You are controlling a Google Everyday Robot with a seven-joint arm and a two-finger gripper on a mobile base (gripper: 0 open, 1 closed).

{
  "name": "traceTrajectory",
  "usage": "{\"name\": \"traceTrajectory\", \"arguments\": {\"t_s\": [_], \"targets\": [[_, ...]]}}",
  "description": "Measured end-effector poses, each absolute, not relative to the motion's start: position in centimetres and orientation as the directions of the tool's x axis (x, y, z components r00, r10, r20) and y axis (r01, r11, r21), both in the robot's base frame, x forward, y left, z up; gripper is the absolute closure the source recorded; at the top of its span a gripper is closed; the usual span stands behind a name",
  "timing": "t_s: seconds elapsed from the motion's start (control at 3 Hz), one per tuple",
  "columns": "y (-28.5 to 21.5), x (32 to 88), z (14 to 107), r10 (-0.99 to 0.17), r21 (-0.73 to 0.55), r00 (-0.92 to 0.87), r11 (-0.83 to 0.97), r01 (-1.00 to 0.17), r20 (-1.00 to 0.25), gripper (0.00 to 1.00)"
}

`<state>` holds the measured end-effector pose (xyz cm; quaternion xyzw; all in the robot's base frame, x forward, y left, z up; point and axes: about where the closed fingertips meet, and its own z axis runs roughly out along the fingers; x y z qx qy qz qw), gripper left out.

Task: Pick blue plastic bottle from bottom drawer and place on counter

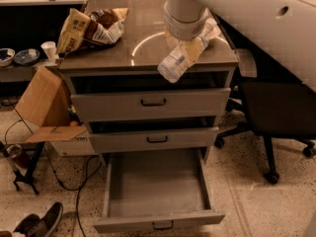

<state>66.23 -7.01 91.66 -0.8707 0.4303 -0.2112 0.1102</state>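
My gripper is shut on the blue plastic bottle, a pale clear bottle with a whitish label, held tilted in the air. The bottle hangs over the front edge of the counter, near its middle, just above the top drawer. The counter is grey-brown with a thin white arc. The bottom drawer is pulled open at the bottom of the view and its tray is empty. My big white arm comes in from the top right and hides the back right of the counter.
A tan-and-brown snack bag lies on the counter's back left. Two upper drawers are slightly ajar. A cardboard box and cables are on the left, a black office chair on the right, shoes at bottom left.
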Motion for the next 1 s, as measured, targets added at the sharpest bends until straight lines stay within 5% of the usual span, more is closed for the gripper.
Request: {"name": "traceTrajectory", "arguments": {"t_s": [1.0], "targets": [[-4.0, 72.3, 93.0, -0.846, -0.767, 0.524, -0.398, -0.503, 0.096, 1.0]]}}
